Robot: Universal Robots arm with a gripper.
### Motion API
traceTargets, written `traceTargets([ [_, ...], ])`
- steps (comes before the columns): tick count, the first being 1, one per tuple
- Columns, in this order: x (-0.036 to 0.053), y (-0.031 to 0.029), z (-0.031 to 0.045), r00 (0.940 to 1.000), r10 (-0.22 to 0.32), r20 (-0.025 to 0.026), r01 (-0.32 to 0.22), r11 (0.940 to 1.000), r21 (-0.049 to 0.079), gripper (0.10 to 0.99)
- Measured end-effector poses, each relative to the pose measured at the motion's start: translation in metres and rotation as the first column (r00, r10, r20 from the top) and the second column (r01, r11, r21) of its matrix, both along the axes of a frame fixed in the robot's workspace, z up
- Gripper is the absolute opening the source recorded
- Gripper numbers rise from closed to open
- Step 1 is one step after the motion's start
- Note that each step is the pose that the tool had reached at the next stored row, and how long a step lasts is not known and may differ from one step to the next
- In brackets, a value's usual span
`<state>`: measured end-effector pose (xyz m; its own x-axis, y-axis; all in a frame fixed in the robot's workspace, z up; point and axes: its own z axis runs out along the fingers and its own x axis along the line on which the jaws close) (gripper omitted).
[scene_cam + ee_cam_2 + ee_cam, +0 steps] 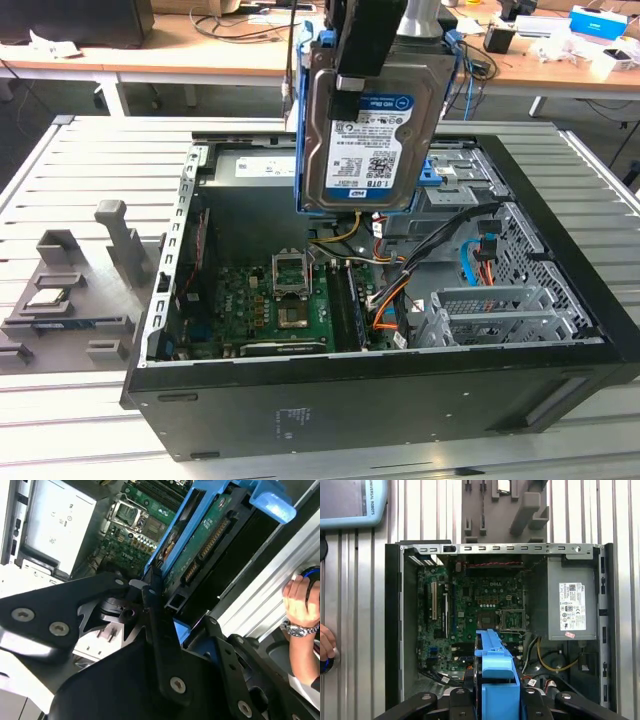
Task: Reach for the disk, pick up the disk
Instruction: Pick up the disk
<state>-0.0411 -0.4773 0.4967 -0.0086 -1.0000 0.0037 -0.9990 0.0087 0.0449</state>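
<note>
Gripper (pixel 365 60) clamped on top edge of disk (pixel 368 140); disk hangs upright, label visible, blue rails on its sides, lifted clear above open computer case (pixel 380 400). Case rests on slatted bench (pixel 90 160). Person's hand (pixel 300 602) near bench edge.

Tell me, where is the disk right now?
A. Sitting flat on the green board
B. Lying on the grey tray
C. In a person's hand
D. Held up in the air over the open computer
D. In the exterior view the disk hangs from the gripper, lifted clear above the open computer, touching nothing inside it.
</note>
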Motion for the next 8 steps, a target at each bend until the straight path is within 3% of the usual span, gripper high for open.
traceTargets([
  [5, 0.0000, -0.0160, 0.0000, 1.0000, 0.000, 0.0000, 0.000, 1.0000, 0.000, 0.369],
  [8, 0.0000, -0.0346, 0.0000, 1.0000, 0.000, 0.0000, 0.000, 1.0000, 0.000, 0.369],
])
